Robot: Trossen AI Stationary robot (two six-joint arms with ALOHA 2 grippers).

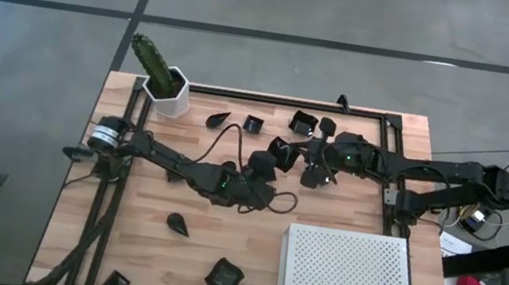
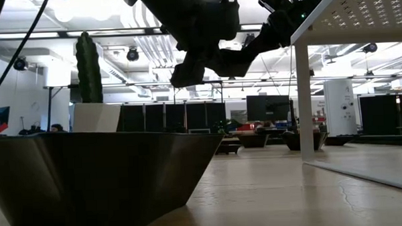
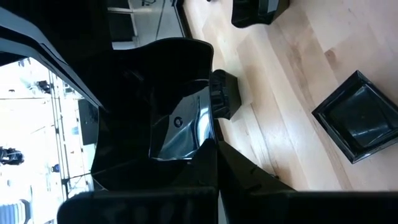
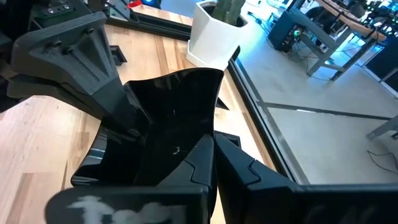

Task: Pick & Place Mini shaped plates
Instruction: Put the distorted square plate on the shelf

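Both grippers [image 1: 272, 160] clamp one plate [image 4: 177, 124], rim-up, mid-table.

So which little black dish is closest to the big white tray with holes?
Find the white tray with holes at the table's near right corner. Look just left of it. There lies a dark square dish, tilted like a diamond, bigger than the tiny square dish at the table's edge farther left.

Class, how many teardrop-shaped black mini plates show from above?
2: one teardrop plate right of the white cactus pot, another left of the white perforated tray. Arms may hide others.
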